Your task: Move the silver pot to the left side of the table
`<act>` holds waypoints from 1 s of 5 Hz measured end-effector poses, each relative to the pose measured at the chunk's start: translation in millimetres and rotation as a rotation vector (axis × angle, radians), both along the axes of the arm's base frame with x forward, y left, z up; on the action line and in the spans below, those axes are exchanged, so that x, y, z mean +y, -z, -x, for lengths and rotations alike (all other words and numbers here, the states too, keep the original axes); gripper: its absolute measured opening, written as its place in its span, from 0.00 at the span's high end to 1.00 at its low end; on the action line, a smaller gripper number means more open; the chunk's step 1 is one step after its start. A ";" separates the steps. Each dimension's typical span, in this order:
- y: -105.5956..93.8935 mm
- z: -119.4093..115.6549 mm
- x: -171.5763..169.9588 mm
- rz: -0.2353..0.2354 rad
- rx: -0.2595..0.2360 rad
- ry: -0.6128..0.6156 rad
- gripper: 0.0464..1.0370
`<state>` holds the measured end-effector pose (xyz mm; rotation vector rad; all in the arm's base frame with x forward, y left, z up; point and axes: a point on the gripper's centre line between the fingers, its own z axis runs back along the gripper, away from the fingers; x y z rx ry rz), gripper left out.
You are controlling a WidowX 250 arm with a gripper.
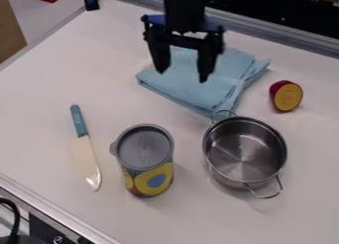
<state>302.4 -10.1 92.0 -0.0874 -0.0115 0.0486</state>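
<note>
Can [143, 150] and pot [246, 151] stand nearest, the can just left of the pot, the knife [79, 124] farther left. Behind the pot — a cloth [228, 78] and 1 fruit half [287, 96]. Gripper [182, 77] above the cloth — 2 fingers wide apart, holding nothing.

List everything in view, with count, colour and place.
pot: one, silver, lower right of the view
lidded can: one, grey lid, yellow-and-blue picture, left of the pot
knife: one, blue handle, pale blade, left of the can
folded cloth: one, light blue, behind the pot
cut fruit or vegetable: one, dark red skin, yellow face, right of the cloth
table: one, white, under these
cable: one, black, lower left corner
robot gripper: one, black, open above the cloth
</note>
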 end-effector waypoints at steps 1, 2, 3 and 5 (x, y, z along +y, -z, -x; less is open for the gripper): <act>9.9 17.6 -25.1 0.040 0.062 0.072 0.04; 29.9 26.0 -42.1 0.044 0.032 0.086 0.04; 39.8 25.4 -49.0 0.058 -0.020 0.106 0.04; 63.7 20.4 -48.8 0.021 -0.047 0.075 0.04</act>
